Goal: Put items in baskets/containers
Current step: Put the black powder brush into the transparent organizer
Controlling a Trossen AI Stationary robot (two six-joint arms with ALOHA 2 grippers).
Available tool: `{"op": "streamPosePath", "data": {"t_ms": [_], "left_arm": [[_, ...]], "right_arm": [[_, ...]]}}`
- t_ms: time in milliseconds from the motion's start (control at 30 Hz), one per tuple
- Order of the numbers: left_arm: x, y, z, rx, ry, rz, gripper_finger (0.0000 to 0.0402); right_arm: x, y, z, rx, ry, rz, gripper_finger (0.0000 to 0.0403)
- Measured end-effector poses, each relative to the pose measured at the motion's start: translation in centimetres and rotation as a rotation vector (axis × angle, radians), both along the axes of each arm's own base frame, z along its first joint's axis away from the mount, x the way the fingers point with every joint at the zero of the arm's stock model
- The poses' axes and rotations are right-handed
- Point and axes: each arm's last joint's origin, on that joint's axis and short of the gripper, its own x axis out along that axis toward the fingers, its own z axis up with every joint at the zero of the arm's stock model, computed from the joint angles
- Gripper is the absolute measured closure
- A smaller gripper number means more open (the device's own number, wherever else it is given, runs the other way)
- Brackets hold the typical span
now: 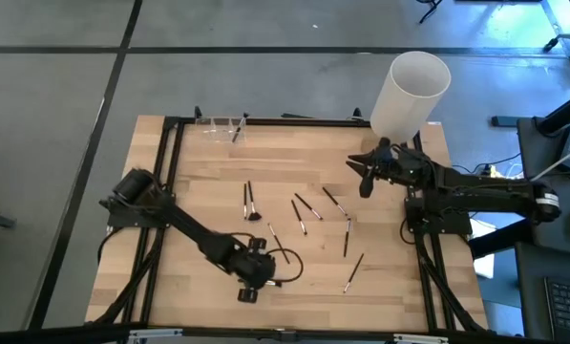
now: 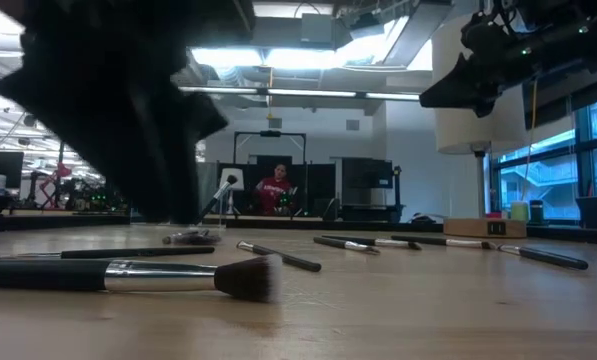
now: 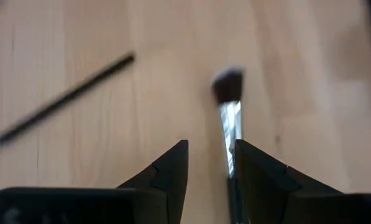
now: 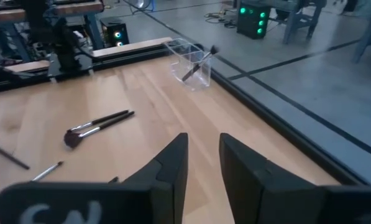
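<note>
Several thin makeup brushes (image 1: 299,215) lie scattered flat on the middle of the wooden table. A thicker brush (image 3: 229,118) with a silver ferrule and dark bristles lies near the front edge, large in the low view (image 2: 128,275). My left gripper (image 3: 211,146) hangs open over it, handle running between the fingers close to one of them; whether it touches, I cannot tell. Clear containers (image 1: 220,125) stand at the far left edge, with one brush (image 4: 197,61) leaning inside. My right gripper (image 4: 204,140) waits open and bare at the right (image 1: 365,186).
A tall white cylinder (image 1: 413,91) stands at the far right corner, just behind my right arm. A black frame rail (image 1: 265,118) runs along the table's far edge and sides. A cable loop (image 1: 289,263) from the left arm lies beside its wrist.
</note>
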Motion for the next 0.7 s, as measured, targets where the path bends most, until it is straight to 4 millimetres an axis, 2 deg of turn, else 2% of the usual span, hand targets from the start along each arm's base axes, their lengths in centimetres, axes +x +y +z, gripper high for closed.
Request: {"op": "streamPosePath", "data": {"t_ms": [200, 400, 700], "left_arm": [[-0.3, 0.0, -0.3, -0.05, 0.091, 0.069, 0.025], [-0.9, -1.2, -0.4, -0.084, 0.109, 0.045, 0.0222], [-0.8, -1.6, -2.1, -0.024, 0.111, 0.066, 0.0235]], "right_arm": [[-0.2, -0.7, 0.0, -0.005, -0.001, -0.041, 0.0311], [-0.3, -1.0, 0.1, 0.006, -0.011, -0.02, 0.0311], [-0.3, -1.0, 0.1, 0.005, -0.014, -0.007, 0.0311]]}}
